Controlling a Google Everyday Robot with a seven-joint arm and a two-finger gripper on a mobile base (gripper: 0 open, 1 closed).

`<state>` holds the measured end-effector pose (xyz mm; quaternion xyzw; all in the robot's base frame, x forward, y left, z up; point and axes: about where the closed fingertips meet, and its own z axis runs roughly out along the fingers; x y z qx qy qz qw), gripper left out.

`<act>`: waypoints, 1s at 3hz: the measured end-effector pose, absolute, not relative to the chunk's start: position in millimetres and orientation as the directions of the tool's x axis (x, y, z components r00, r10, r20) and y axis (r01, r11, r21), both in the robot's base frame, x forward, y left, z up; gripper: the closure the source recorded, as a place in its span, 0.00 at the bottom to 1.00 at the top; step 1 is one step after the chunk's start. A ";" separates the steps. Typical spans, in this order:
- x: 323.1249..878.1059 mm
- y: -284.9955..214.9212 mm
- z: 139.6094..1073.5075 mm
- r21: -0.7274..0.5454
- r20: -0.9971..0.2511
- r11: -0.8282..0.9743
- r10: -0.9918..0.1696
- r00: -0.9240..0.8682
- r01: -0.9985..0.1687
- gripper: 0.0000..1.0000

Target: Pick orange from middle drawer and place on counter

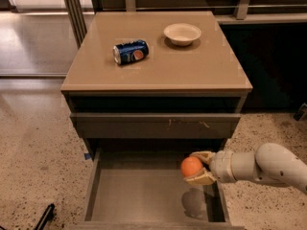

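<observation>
Counter [192,75]: tan top, well above and behind the claw. We note a soda can [130,51] on its left and a bowl [182,33] at the back. The near right part is bare.

Middle drawer [139,195]: pulled out, floor bare. A closed drawer front [153,126] sits between it and the counter edge.

Arm [259,166]: reaches in from the right, over the drawer's right wall.

Gripper [194,167]: over the drawer's right side, its two fingers closed on the orange [191,166], one above and one below. A shadow [194,204] on the drawer floor suggests to us the fruit hangs clear of it.

We judge the coming move is mostly up, then back over the counter lip.

Hidden: the arm's far end is cut off at the right, the drawer's back is in darkness, and the orange's right side is behind the fingers.
</observation>
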<state>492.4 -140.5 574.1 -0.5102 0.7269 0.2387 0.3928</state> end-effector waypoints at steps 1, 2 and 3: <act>478.3 -135.1 572.1 -0.019 -0.814 0.324 -0.555 -0.173 -0.946 1.00; 478.0 -134.1 572.9 -0.020 -0.814 0.321 -0.555 -0.171 -0.947 1.00; 472.9 -130.5 621.8 -0.112 -0.820 0.303 -0.566 -0.085 -0.946 1.00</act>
